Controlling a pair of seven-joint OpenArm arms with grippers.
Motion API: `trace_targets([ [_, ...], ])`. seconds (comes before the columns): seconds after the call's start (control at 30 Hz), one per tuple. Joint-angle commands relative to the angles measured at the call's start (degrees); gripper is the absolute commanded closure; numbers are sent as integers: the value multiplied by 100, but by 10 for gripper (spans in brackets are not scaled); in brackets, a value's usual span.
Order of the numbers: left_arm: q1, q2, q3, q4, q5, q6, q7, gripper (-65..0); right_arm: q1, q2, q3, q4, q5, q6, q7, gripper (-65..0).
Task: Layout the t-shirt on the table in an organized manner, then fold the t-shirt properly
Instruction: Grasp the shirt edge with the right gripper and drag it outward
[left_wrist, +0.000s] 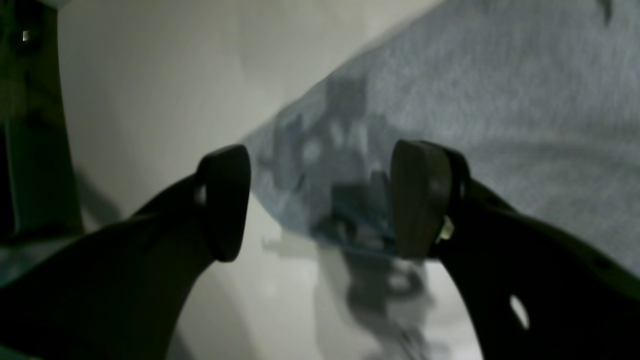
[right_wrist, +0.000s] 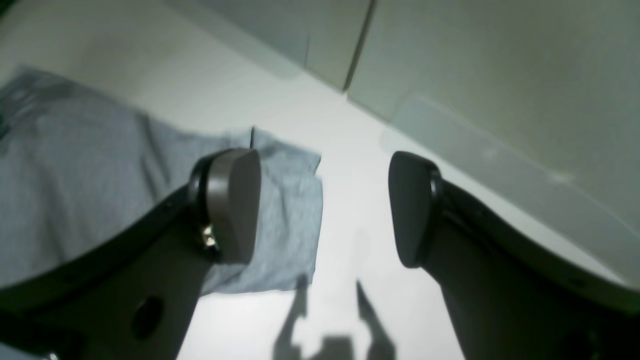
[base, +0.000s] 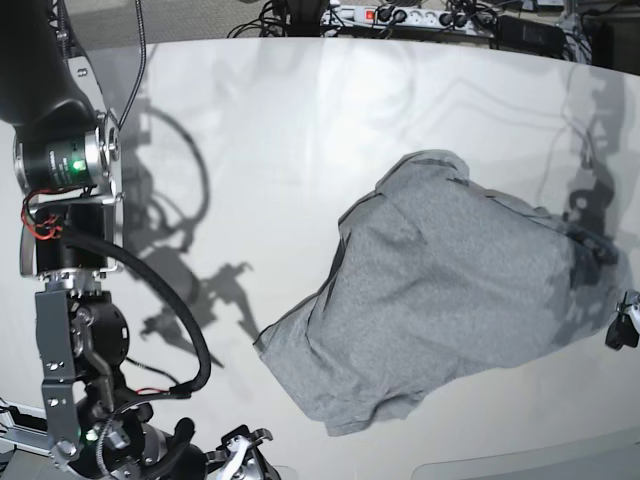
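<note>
Across the glossy white table (base: 300, 150) fall hard shadows of arm segments and cables, and the top curves away at its far edge, where a power strip (base: 400, 14) and a tangle of black cords (base: 280, 12) lie beyond it. From the right wrist view, pale panels or cupboard fronts (right_wrist: 475, 60) stand past the table edge, split by a dark vertical seam.

On the base view's right half lies the t-shirt (base: 450, 290), heather grey, spread loosely in a rumpled, slanted shape with folds and one lower corner pointing toward the near edge. No lettering shows from above; in the left wrist view a dark, blurred shadow falls across the cloth near its edge.

Above that edge hangs the left gripper (left_wrist: 320, 200), its two dark fingers spread wide with bare space between them; nothing is held, and cloth and table show through the gap below. Neither pad touches the fabric.

Likewise parted wide, the right gripper (right_wrist: 325, 207) holds nothing. One of its pads (right_wrist: 235, 205) sits in front of a grey corner of the shirt, the other over bare white table, and its own shadow falls on the surface beneath. In the base view its arm (base: 70, 300) stands at the left, well apart from the garment.

No containers appear in any view.
</note>
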Motion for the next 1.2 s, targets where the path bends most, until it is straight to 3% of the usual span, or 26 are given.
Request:
trace_targets([
  [0.0, -122, -142, -74, 63, -238, -177, 37, -436, 177, 0, 35, 61, 348, 190, -52, -418],
  [0.07, -46, -142, -74, 66, -752, -872, 417, -436, 39, -2, 35, 61, 905, 597, -446, -418],
  [0.17, 153, -46, -74, 66, -1362, -1980, 1172, -434, -365, -2, 35, 61, 1174, 844, -619, -418],
  [0.23, 374, 0, -74, 63, -1394, -2260, 1353, -434, -673, 0, 35, 61, 1154, 879, -614, -418],
  [0.43, 1209, -2, -74, 66, -1445, -2258, 1331, -434, -1486, -2, 35, 61, 1150, 1016, -610, -418],
  [0.6, 1746, -2, -74, 68, -1707, -2166, 1631, -430, -1803, 0, 35, 61, 1110, 1036, -546, -418],
  [0.63, 1860, -2, -74, 68, -1827, -2070, 1622, -430, -1834, 0, 35, 61, 1108, 1036, -549, -418],
  [0.73, 2205, 39, -74, 66, -1958, -1340, 1113, -430, -1882, 2, 37, 61, 1113, 1036, -568, -418],
  [0.83, 2400, 334, -76, 63, -1102, -1056, 734, -430, -1880, 0, 37, 61, 1130, 1034, -568, -418],
  [1.03, 2435, 1172, -74, 63, 411, -1049, -459, -430, -1902, 0, 35, 61, 1209, 1008, -697, -418],
  [1.17, 2199, 1561, -74, 63, 737, -872, -472, -430, -2072, 4, -229, 57, 1366, 1025, -1176, -418],
])
